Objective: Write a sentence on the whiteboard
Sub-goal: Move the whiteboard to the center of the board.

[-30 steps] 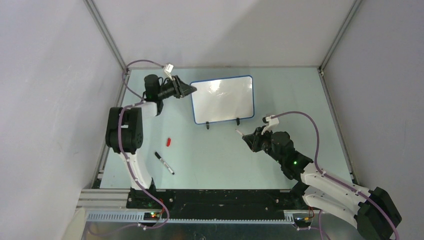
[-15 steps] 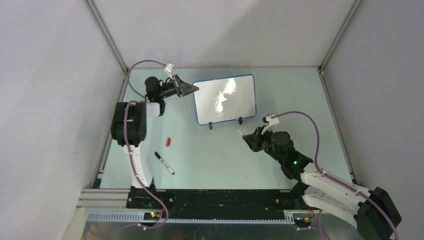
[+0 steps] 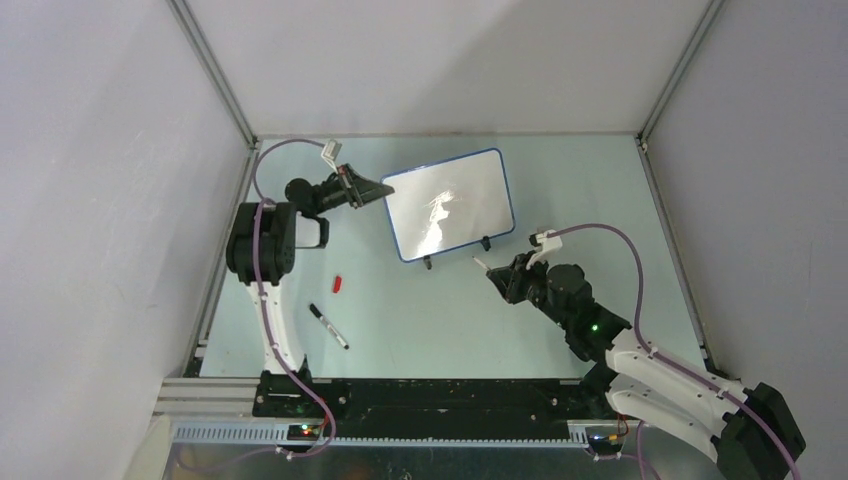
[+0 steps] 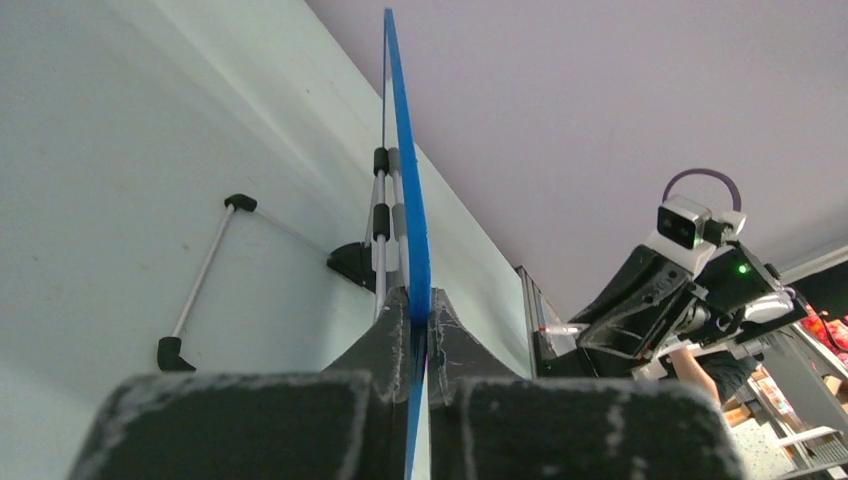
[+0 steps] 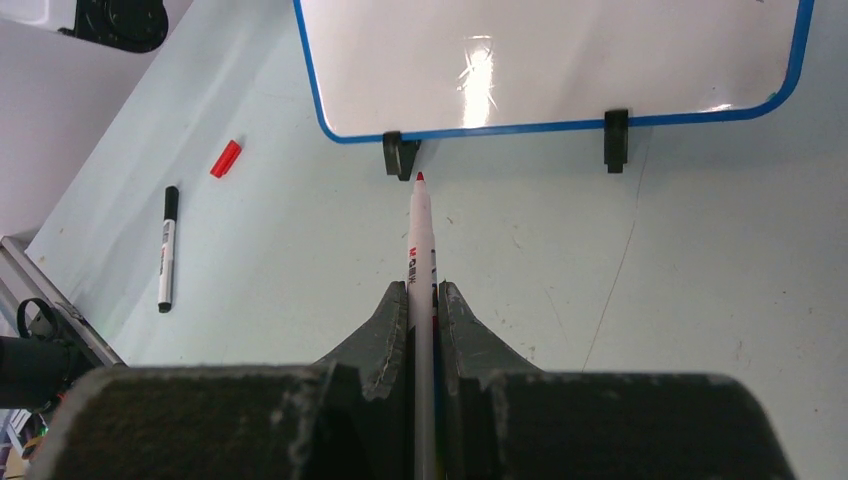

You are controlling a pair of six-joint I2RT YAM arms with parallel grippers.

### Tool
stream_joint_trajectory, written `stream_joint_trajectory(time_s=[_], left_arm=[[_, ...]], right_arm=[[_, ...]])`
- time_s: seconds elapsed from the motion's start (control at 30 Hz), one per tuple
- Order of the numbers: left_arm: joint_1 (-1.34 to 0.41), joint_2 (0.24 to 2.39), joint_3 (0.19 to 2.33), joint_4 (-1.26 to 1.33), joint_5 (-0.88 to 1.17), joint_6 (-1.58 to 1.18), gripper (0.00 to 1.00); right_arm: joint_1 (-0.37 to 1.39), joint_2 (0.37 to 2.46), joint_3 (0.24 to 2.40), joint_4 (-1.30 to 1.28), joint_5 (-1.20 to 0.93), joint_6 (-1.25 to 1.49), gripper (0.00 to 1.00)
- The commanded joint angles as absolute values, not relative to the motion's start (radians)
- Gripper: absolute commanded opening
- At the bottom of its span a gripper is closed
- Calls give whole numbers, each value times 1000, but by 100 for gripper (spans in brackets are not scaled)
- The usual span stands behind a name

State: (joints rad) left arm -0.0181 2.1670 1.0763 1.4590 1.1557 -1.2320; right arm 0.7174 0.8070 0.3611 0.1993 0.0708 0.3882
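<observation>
The right gripper (image 5: 424,292) was clamped on a red marker (image 5: 418,235), its tip near the whiteboard (image 3: 452,203), which stood skewed on the table (image 3: 420,310). Beyond, the left gripper (image 4: 418,312) pinched its left edge. That thin hold might let the board swivel under writing pressure.

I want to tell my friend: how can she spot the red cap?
Find the blue-rimmed whiteboard mid-table. Toward the near edge and left of it lie two small things. The red cap is short and stubby; the black-capped marker is long.
</observation>
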Motion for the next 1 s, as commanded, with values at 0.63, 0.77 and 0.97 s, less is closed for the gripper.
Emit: stream_joint_trajectory(time_s=[0.63, 0.77, 0.97], left_arm=[[-127, 1897, 707, 1526, 1251, -1168, 0], [-132, 1907, 710, 1527, 1249, -1172, 7], [-132, 1890, 706, 1502, 1236, -1150, 41]], right_arm=[[715, 728, 354, 191, 75, 380, 0], [716, 721, 354, 187, 78, 379, 0], [715, 716, 355, 182, 81, 379, 0]])
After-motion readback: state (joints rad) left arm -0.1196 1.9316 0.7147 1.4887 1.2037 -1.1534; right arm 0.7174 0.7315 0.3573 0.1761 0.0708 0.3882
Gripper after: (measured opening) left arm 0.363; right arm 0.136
